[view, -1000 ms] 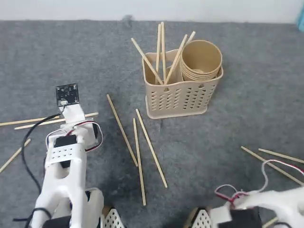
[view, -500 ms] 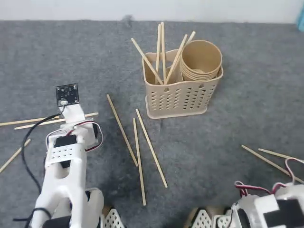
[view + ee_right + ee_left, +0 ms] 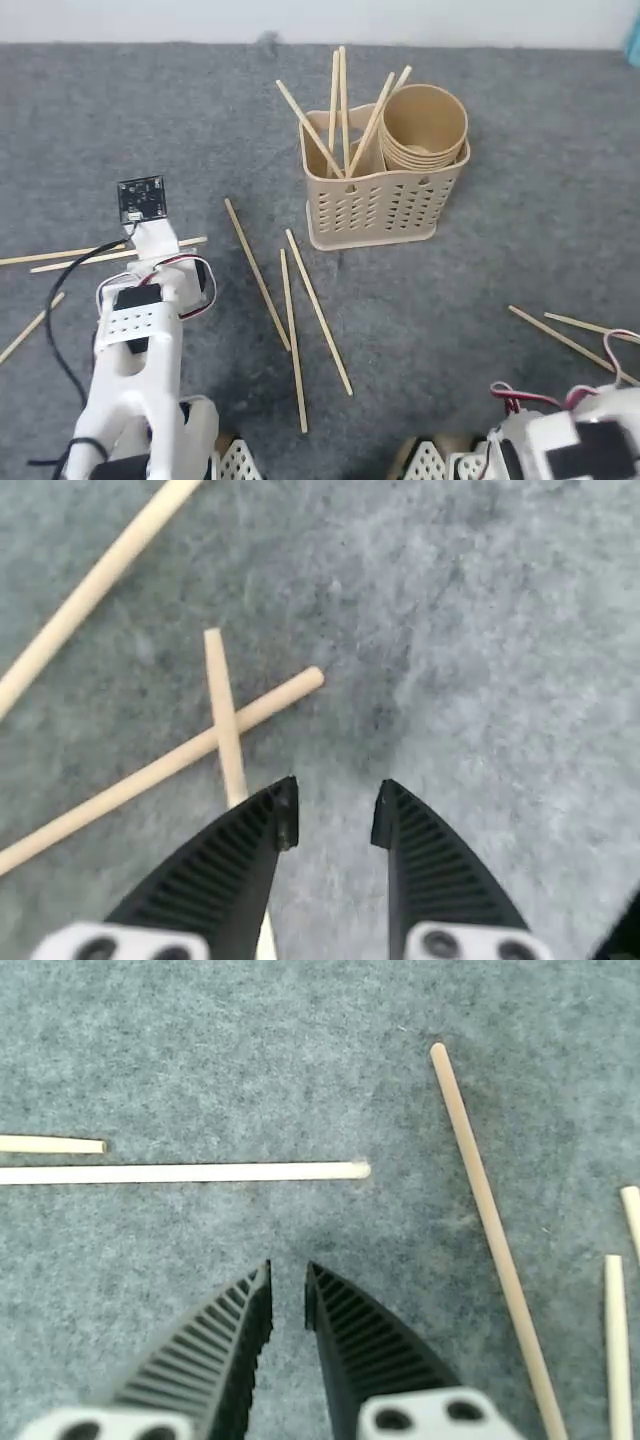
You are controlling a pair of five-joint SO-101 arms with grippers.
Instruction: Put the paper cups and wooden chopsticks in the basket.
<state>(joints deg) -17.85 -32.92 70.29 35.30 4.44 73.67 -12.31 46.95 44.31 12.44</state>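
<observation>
Grey felt counter [image 3: 480, 270] strewn with chopsticks [image 3: 290, 310].
Right tool [image 3: 335, 810] hangs parted and empty over a crossed pair [image 3: 228, 730], one stick running under a jaw. I'd shift off the crossing, straddle a single stick squarely, and close low so it can't roll away. Left tool [image 3: 288, 1278], barely parted and empty, sits near several loose sticks [image 3: 190, 1172]. Cups [image 3: 425, 125] already stand in the basket [image 3: 375, 215] beside several upright sticks.
</observation>
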